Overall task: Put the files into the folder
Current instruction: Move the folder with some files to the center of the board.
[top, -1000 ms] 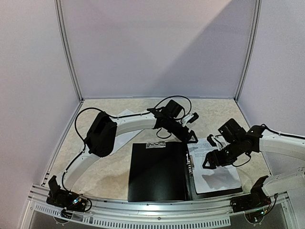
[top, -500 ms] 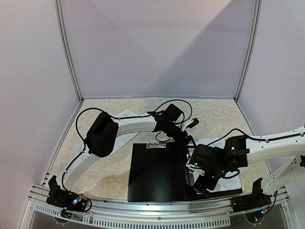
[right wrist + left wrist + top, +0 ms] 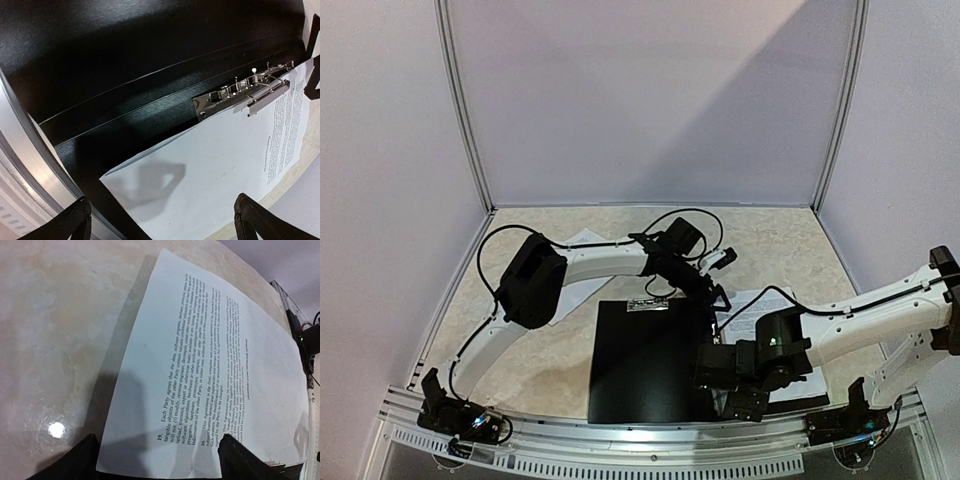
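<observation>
**Left pincer point(image 3: 159, 442) and right pincer point(image 3: 162, 202) spread wide, both empty**

The left pincer hangs with nothing between its fingers at the 1 o'clock corner of the folder point(image 3: 645, 360), over one edge of the files point(image 3: 760, 312). The folder lies open on the counter point(image 3: 555, 355) toward 6 o'clock, its black cover on the left. The right pincer hovers at the folder's 5 o'clock corner, above the near corner of the files. The printed sheets lie on the folder's right half, at 3 o'clock from the cover, with one edge at the metal clip point(image 3: 240, 95).
</observation>
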Robot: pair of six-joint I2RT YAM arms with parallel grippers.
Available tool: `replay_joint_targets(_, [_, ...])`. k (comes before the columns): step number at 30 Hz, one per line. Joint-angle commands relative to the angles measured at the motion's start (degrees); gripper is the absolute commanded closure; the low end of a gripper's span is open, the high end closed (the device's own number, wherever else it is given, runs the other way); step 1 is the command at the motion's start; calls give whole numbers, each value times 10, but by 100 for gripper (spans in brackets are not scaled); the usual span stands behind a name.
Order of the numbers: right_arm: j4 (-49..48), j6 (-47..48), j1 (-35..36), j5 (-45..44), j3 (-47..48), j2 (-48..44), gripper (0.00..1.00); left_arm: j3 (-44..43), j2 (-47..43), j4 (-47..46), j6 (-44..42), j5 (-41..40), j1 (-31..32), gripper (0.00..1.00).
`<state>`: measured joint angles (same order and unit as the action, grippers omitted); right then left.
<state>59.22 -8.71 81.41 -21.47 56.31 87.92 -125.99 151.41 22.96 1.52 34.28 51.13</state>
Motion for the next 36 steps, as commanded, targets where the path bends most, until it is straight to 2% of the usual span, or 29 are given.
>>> replay_joint_targets(1, [20, 14, 42, -18, 21, 34, 1, 20, -29, 21, -3, -30, -5, 16])
replay_joint_targets(5, [37, 8, 66, -27, 37, 67, 1, 19, -33, 18, -2, -40, -9, 14])
replay_joint_targets(15, [42, -3, 71, -47, 42, 122, 1, 21, -36, 14, 5, -47, -24, 14])
replay_joint_targets(22, [40, -8, 71, -114, 38, 162, 1, 33, -47, 17, 3, -55, -34, 14])
replay_joint_targets(30, [30, -2, 69, -176, 29, 160, 1, 121, -108, -7, 8, -66, -57, 14])
replay_joint_targets(36, [29, -10, 62, -195, 24, 125, 1, 110, -149, -7, 28, -117, -70, 14])
